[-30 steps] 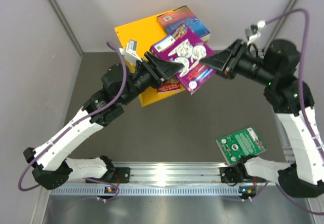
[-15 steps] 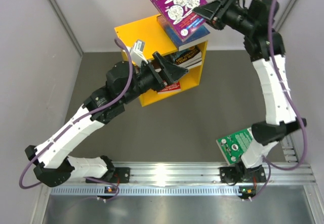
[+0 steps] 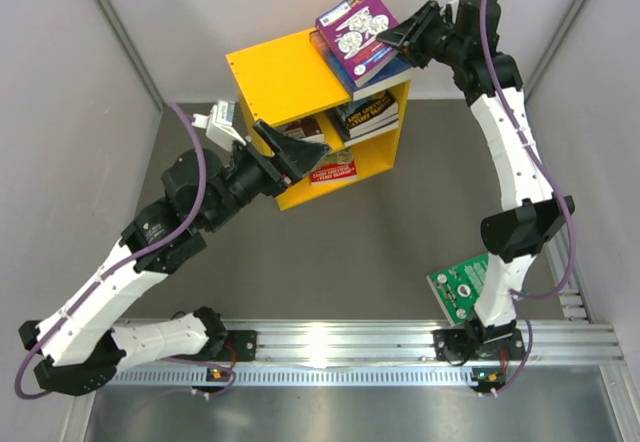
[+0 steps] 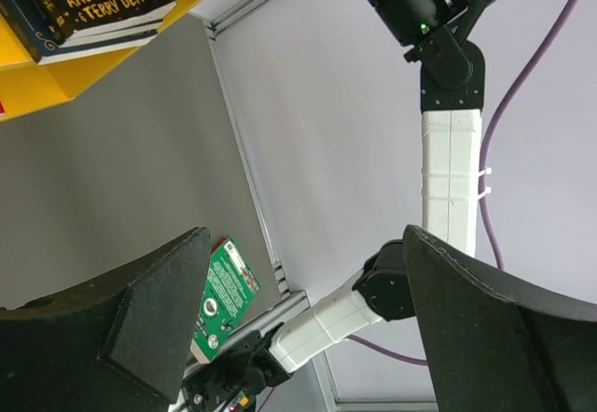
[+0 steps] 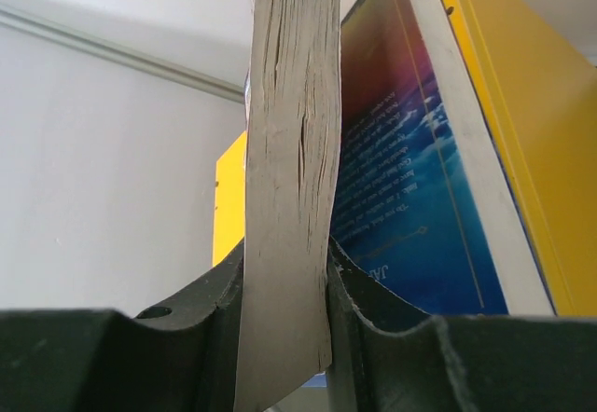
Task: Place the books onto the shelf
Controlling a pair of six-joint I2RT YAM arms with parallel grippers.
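The yellow shelf (image 3: 275,77) stands at the back of the table. A blue book (image 3: 343,74) lies on its flat top. My right gripper (image 3: 398,38) is shut on a purple book (image 3: 358,32), which it holds tilted just over the blue one. The right wrist view shows the purple book's page edge (image 5: 289,198) pinched between my fingers, beside the blue cover (image 5: 410,198) and the yellow shelf (image 5: 522,132). More books (image 3: 365,114) lie in the compartments. A green book (image 3: 470,282) lies on the table. My left gripper (image 3: 292,152) stands open and empty in front of the shelf.
The left wrist view looks across the grey table to the green book (image 4: 222,293), the right arm's base and the stacked books (image 4: 93,2) in the shelf. Grey walls close in the left, back and right. An aluminium rail (image 3: 330,342) runs along the near edge.
My left gripper opened, let go of the purple book and drew back down-left. The right arm carried the book up and over the shelf top, then lowered it a little.
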